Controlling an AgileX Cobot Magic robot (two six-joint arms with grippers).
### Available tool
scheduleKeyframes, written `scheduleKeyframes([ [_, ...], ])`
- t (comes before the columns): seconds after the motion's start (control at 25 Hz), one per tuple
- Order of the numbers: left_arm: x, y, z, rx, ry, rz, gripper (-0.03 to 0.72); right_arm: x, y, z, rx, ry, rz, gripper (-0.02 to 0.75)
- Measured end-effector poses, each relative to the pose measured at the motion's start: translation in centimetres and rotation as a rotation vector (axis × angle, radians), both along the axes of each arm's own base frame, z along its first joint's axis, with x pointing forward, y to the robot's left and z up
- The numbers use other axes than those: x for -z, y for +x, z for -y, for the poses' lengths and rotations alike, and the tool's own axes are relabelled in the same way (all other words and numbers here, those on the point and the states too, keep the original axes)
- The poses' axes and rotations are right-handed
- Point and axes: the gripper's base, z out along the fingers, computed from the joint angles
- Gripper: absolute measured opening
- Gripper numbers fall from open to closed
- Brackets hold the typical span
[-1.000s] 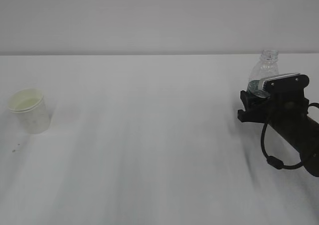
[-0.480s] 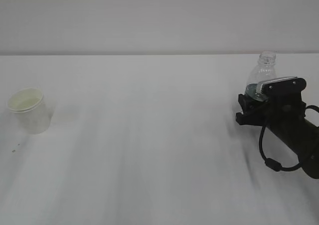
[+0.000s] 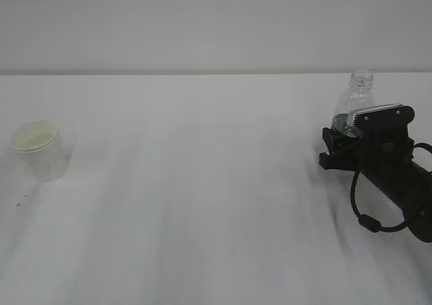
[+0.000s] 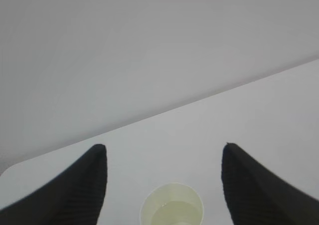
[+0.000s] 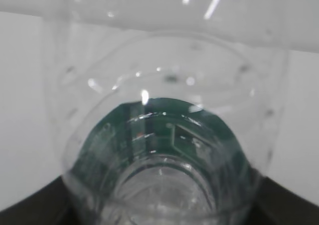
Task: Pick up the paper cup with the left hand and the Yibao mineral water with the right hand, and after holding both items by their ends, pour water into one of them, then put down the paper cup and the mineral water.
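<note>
The white paper cup (image 3: pixel 39 150) stands upright on the table at the far left, with pale liquid inside it. In the left wrist view the paper cup (image 4: pixel 172 205) sits low between my left gripper's (image 4: pixel 163 148) dark fingers (image 4: pixel 75 185), which stand wide open and clear of it. That gripper is out of the exterior view. At the right, the Yibao mineral water (image 3: pixel 358 96) is upright and uncapped, with my right gripper (image 3: pixel 341 133) shut on its green-labelled body. The bottle (image 5: pixel 159 135) fills the right wrist view, with dark fingers (image 5: pixel 30 210) at the bottom corners.
The white table (image 3: pixel 202 204) stretches between cup and bottle, with a plain pale wall behind it. A few small dark specks (image 3: pixel 20 198) lie in front of the cup. The right arm's black cable (image 3: pixel 368 217) loops below the wrist.
The right gripper and the bottle shifted slightly left and down, then stayed still. The cup has not moved.
</note>
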Motion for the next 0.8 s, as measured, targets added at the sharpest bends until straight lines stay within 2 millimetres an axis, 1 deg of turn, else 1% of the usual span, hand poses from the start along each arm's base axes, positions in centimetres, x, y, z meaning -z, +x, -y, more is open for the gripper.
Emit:
scheduleKeyframes([
  [0.8,0.0,0.0,0.0,0.0,0.0,0.0,0.511,0.0,0.0,0.0,0.0,0.0,0.0,0.454],
])
